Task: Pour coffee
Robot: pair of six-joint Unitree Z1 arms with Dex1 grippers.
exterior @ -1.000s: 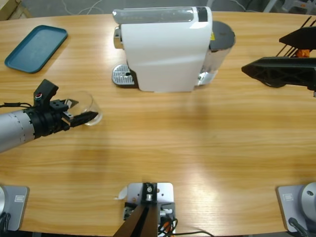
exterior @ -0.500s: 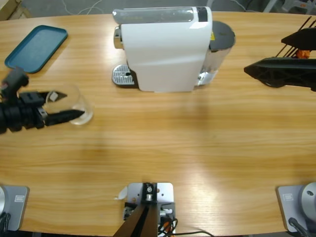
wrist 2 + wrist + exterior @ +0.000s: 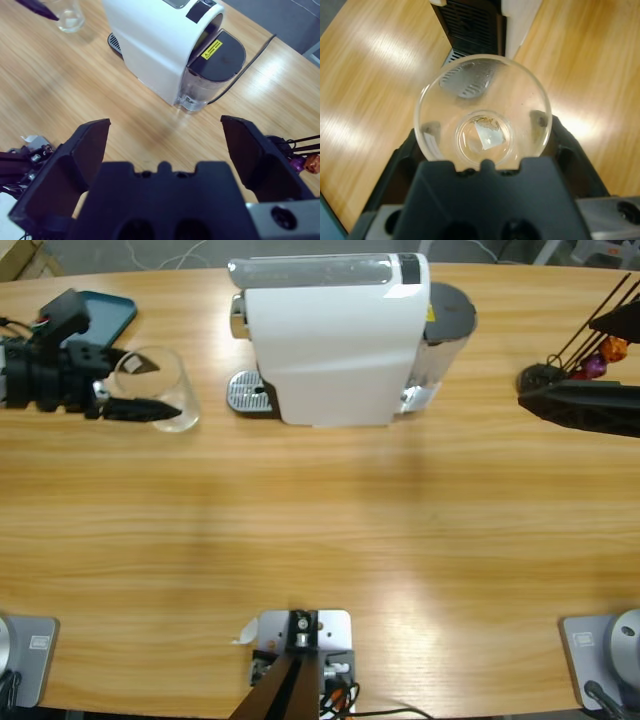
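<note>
One wooden table (image 3: pixel 350 540), teal tray (image 3: pixel 105 310)

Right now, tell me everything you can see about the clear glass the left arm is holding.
The glass is a small clear tumbler with a round open rim and a thick base, looking almost empty apart from a faint trace at the bottom. The left tool grips it, a black jaw on each side of its wall. In the high view it sits near the table's left end, between the teal tray and the drip grate of the white coffee machine, touching neither. Whether it rests on the wooden table cannot be told.
</note>
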